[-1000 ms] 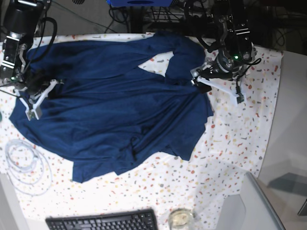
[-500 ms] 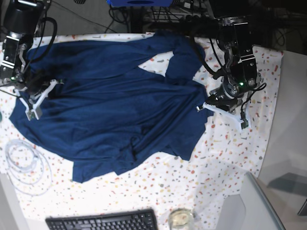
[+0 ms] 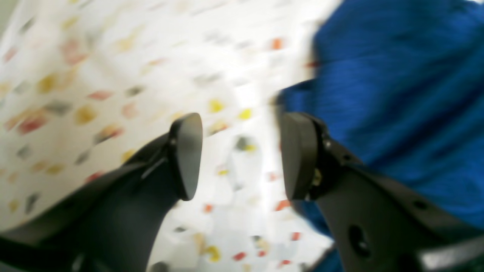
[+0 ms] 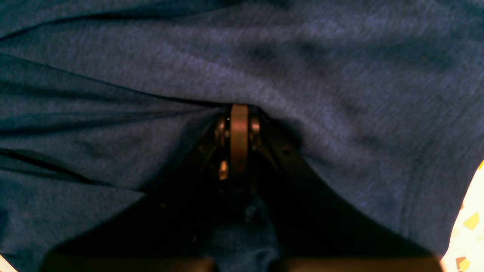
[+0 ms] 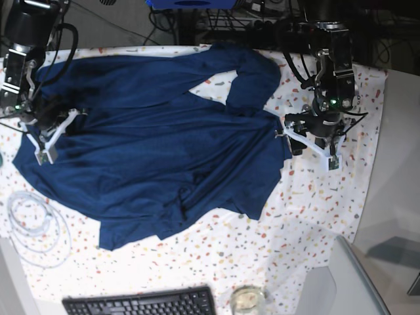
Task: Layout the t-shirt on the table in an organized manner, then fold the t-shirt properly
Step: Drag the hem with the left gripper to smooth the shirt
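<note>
The t-shirt (image 5: 151,141) sprawls rumpled across the surface (image 5: 315,203), so spreading comes first: the left claw (image 5: 308,141), jaws apart and empty, hangs just beside the shirt's edge and should nip only that hem, then draw outward while the right claw (image 5: 42,128), clamped on fabric at the shirt's opposite side, anchors.

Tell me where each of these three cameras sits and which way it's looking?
Base: overhead, looking straight down at the t-shirt spread crumpled on the table; both arms show, also a keyboard.
Left wrist: on the arm, looking past the left gripper, jaws apart, at speckled cloth and the shirt's edge.
Right wrist: looking along the right gripper, shut on navy fabric.
Shared: all three see the shirt and the speckled cloth.
</note>
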`<state>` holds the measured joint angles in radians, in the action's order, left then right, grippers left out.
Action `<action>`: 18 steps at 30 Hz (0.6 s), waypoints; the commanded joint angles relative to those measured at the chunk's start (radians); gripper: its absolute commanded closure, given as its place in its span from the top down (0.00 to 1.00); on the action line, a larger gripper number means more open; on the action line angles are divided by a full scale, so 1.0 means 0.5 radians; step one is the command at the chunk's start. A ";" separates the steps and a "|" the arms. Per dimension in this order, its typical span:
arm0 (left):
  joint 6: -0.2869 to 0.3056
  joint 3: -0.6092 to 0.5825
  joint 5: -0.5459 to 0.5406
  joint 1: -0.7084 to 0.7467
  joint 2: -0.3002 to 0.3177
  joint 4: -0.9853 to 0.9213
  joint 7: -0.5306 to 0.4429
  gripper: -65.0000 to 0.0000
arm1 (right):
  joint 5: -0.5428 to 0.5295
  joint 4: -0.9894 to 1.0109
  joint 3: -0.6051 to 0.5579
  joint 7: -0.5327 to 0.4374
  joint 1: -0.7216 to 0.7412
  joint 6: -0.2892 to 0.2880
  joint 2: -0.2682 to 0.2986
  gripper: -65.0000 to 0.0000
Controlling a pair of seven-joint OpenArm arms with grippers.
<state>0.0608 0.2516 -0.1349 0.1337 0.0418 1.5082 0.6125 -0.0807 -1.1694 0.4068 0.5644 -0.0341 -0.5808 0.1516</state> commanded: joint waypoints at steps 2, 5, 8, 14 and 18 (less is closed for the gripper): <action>0.000 0.008 0.001 -0.023 -0.008 0.020 -0.036 0.50 | 0.031 0.002 -0.002 0.045 -0.001 -0.006 0.014 0.00; 0.003 0.011 0.001 -0.027 -0.014 -0.017 -0.042 0.53 | 0.031 0.002 -0.002 0.045 -0.001 -0.006 0.014 0.00; 0.006 0.008 0.001 -0.020 -0.018 0.011 -0.036 0.65 | 0.031 0.002 -0.002 0.045 -0.001 -0.006 0.014 0.00; -0.004 0.002 0.020 0.035 -0.171 0.223 -0.036 0.16 | 0.031 0.005 -0.002 0.045 -0.001 -0.006 0.014 0.00; -0.007 0.008 0.020 -0.036 -0.226 0.140 -0.036 0.00 | 0.031 0.005 -0.005 0.045 -0.001 -0.006 0.014 0.00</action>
<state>0.0601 0.2489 -0.1253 0.1341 -0.0784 1.5654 0.6159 -0.0811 -1.1690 0.4065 0.5632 -0.0345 -0.5808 0.1516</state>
